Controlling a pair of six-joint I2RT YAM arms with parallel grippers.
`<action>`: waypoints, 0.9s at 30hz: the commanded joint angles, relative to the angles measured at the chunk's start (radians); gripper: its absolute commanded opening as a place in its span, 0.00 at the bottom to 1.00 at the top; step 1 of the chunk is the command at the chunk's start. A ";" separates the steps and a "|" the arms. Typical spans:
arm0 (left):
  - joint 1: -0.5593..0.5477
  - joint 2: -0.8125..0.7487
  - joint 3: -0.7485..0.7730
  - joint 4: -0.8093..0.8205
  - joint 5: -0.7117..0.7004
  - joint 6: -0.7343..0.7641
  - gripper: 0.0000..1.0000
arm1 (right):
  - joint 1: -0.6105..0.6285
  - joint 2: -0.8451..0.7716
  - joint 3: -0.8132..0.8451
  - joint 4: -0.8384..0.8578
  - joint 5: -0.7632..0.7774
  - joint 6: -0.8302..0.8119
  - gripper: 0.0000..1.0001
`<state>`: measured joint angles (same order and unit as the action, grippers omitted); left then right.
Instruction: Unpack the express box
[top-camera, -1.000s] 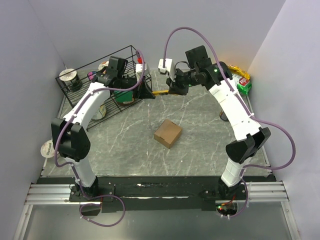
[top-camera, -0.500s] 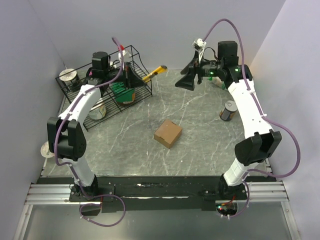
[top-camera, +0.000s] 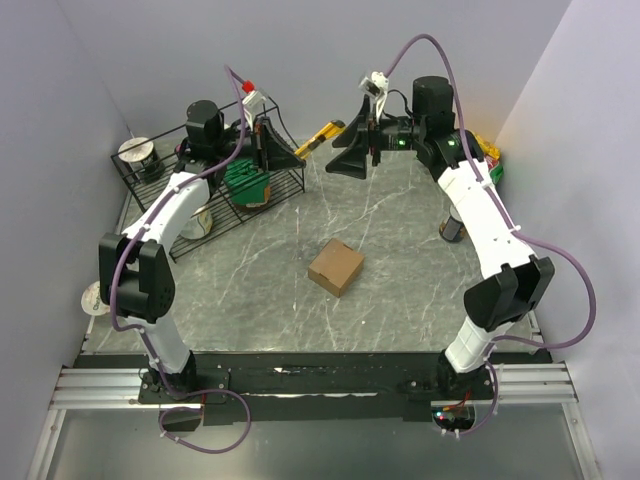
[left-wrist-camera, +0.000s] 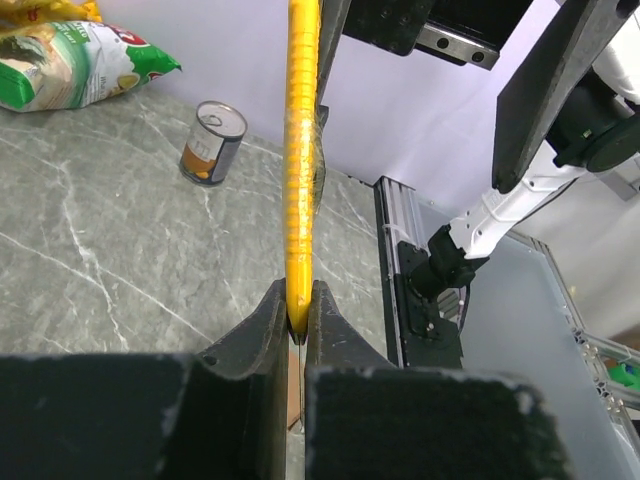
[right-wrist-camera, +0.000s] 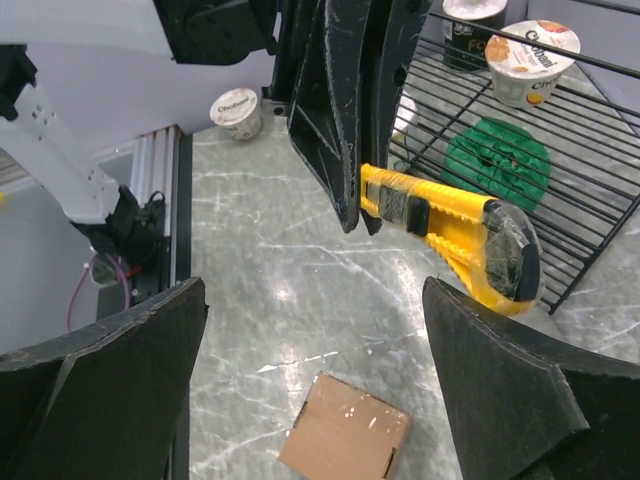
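Top external, express box (top-camera: 335, 267) well apart from jaws, left gripping knife (top-camera: 322, 136)

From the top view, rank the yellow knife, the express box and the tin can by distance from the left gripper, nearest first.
1. yellow knife, clamped in the left gripper, at the back.
2. express box, mid-table, toward the bases.
3. tin can, right side, partly behind the right arm.

Yellow knife (right-wrist-camera: 450, 225), brown express box (top-camera: 335, 266)
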<state>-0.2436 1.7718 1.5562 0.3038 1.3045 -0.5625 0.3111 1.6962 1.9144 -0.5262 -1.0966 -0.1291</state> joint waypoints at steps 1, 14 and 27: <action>-0.008 -0.041 0.010 0.083 0.044 -0.056 0.01 | -0.006 0.028 0.064 0.078 -0.017 0.065 0.91; -0.006 -0.020 0.025 0.199 0.062 -0.162 0.01 | -0.040 0.037 -0.029 0.158 -0.022 0.213 0.91; -0.029 0.003 0.073 0.049 0.084 -0.051 0.01 | -0.010 0.121 0.112 0.186 -0.129 0.189 0.81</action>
<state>-0.2665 1.7741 1.5787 0.3683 1.3651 -0.6472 0.2787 1.8126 1.9491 -0.3614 -1.1763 0.0917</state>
